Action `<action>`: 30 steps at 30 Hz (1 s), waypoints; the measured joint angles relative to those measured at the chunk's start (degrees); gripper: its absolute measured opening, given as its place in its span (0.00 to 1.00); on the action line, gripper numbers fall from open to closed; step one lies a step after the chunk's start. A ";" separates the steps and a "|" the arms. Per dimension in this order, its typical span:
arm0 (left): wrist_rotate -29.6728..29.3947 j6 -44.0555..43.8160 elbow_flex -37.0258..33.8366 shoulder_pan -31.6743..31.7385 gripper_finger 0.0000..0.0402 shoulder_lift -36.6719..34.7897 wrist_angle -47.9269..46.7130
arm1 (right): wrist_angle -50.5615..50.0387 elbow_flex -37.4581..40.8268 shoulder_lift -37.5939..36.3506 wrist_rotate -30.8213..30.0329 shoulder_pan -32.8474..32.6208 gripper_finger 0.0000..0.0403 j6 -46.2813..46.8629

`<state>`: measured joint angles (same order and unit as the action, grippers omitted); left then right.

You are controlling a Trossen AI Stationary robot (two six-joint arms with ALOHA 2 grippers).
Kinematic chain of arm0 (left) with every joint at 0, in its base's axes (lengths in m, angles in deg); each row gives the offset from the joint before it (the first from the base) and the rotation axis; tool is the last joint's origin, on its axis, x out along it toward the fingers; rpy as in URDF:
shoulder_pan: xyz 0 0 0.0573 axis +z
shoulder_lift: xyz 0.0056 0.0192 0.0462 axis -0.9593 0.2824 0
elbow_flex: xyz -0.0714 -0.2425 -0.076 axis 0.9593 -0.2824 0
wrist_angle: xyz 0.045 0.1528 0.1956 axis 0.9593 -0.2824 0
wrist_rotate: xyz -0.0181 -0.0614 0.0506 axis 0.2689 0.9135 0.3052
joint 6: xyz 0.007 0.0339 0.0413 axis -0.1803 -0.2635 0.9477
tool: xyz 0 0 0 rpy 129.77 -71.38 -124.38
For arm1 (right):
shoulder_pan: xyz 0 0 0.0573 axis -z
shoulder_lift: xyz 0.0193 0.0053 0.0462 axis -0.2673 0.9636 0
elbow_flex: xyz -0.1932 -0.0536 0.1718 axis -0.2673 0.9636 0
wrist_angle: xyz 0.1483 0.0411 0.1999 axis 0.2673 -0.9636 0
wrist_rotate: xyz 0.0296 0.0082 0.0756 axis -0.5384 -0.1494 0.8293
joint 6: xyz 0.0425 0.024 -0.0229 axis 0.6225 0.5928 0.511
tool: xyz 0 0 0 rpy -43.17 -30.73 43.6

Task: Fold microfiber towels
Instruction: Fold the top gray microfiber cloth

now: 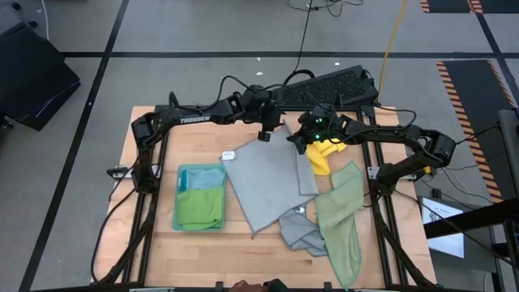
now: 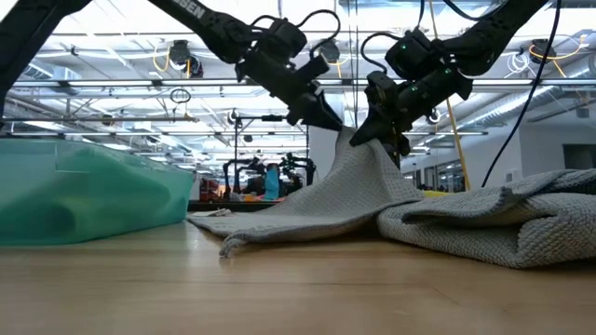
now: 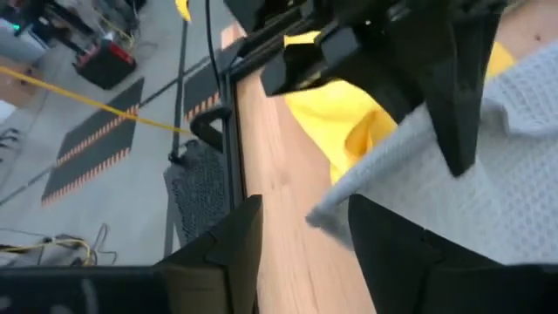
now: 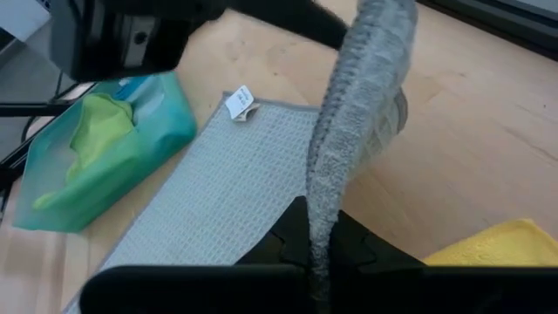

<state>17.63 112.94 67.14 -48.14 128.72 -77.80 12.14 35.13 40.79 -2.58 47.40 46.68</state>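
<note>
Holding green towels [image 1: 199, 209]: teal bin [image 1: 200, 173] | right pincer [image 1: 302, 138] clamped on grey towel [image 1: 263, 182] | left pincer [image 1: 264, 134] apart

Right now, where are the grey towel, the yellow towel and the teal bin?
grey towel [image 1: 263, 185]: high view, middle of its flat spread.
yellow towel [image 1: 322, 155]: high view, its bunched centre.
teal bin [image 1: 180, 203]: high view, its left rim.

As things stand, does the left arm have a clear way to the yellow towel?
Probably not directly. The yellow towel lies beyond the raised grey towel, under the right gripper, which pinches that towel's edge and blocks the left gripper.
</note>
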 joint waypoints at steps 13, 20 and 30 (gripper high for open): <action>-0.32 0.42 -0.07 -1.28 0.29 2.29 1.83 | -0.02 0.00 0.00 0.02 0.00 0.00 -0.46; -0.46 -1.83 -0.07 -1.28 0.03 2.20 2.01 | 0.00 0.00 0.00 0.00 0.00 0.00 -1.01; -0.52 -9.31 -0.07 -1.10 0.01 2.18 -1.15 | -8.30 0.04 -3.44 -0.25 0.11 0.17 4.25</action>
<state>17.11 103.63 67.08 -49.24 130.90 -78.95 3.84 35.17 37.35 -2.83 47.51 50.92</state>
